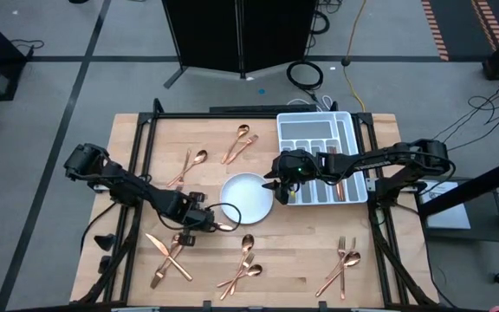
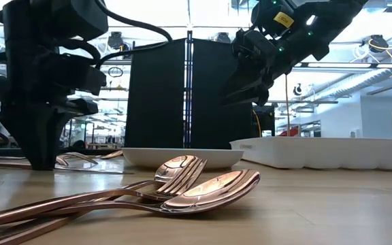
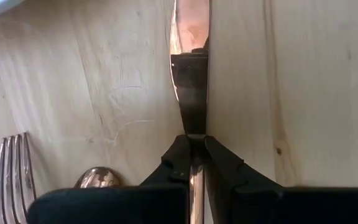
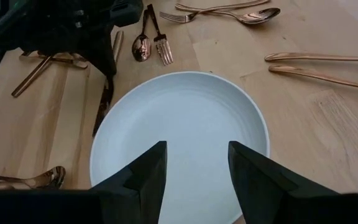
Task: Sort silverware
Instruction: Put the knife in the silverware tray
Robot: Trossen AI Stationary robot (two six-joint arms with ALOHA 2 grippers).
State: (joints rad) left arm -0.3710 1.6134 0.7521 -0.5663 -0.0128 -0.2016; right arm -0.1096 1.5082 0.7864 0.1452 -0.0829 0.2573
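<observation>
My left gripper (image 1: pixel 204 223) stands at the near left, just left of the round white plate (image 1: pixel 247 197). It points down and is shut on a copper knife (image 3: pixel 191 74) that lies on the wood. A fork (image 3: pixel 14 168) and a spoon (image 3: pixel 98 177) lie beside it. My right gripper (image 4: pixel 197 180) hangs open above the plate's right part (image 1: pixel 273 184) with nothing between its fingers. More copper silverware lies scattered over the table. The white divided tray (image 1: pixel 323 156) sits at the far right. My left gripper pinches the knife at its narrow part (image 3: pixel 194 138), where the blade tapers toward the handle, between its two fingertips. The fingers come from above, pointing down, one on each long edge. The blade (image 3: pixel 191 31) reaches out ahead of them and seems to lie flat on the table.
A knife crossed over a fork and a spoon lies near the front left. Forks and spoons lie at the front middle (image 1: pixel 245 264), front right (image 1: pixel 343 264) and far side (image 1: pixel 241 143). Some pieces are in the tray's compartments.
</observation>
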